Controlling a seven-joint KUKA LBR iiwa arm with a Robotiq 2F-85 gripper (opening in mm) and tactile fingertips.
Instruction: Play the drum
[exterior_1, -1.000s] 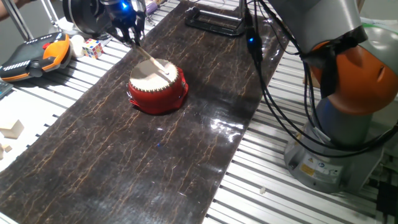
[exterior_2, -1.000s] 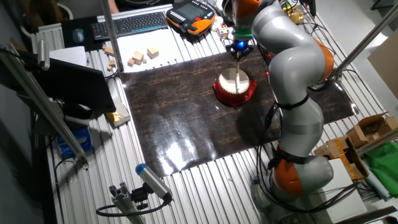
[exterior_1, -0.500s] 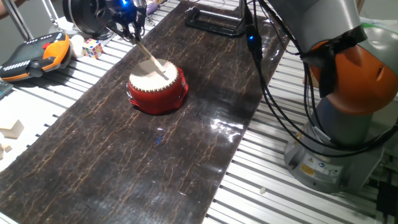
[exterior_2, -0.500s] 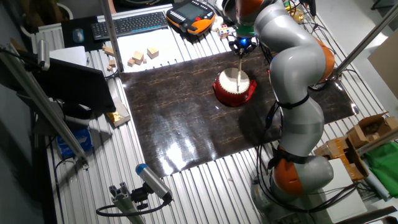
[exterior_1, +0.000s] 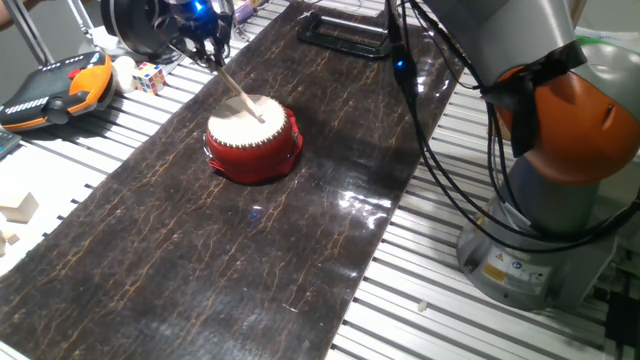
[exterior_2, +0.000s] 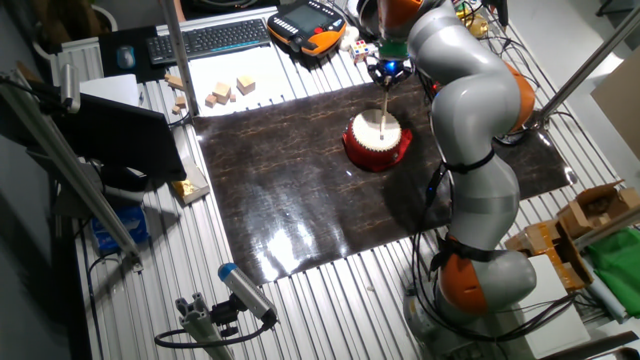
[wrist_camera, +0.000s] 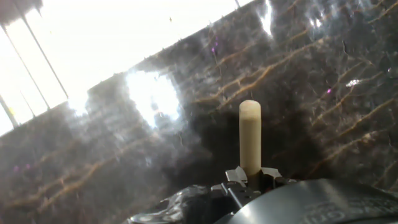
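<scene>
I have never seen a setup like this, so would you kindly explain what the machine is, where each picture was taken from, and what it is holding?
The big grey and orange machine is a robot arm bolted to a table. Two pictures come from fixed cameras looking at the table from different sides; the third comes from a camera on the arm's hand, looking along its fingers.

A dark marbled mat covers the table. On the mat sits the drum, red with a cream skin top.

The hand is closed on a light wooden drumstick. The stick slants down from the hand to the drum's skin; whether its tip touches the skin cannot be told. In the hand view you see the same stick jutting out from the fingers, with the shiny mat behind it.

Off the mat lie an orange and black control pendant, a colourful puzzle cube and some wooden blocks.
</scene>
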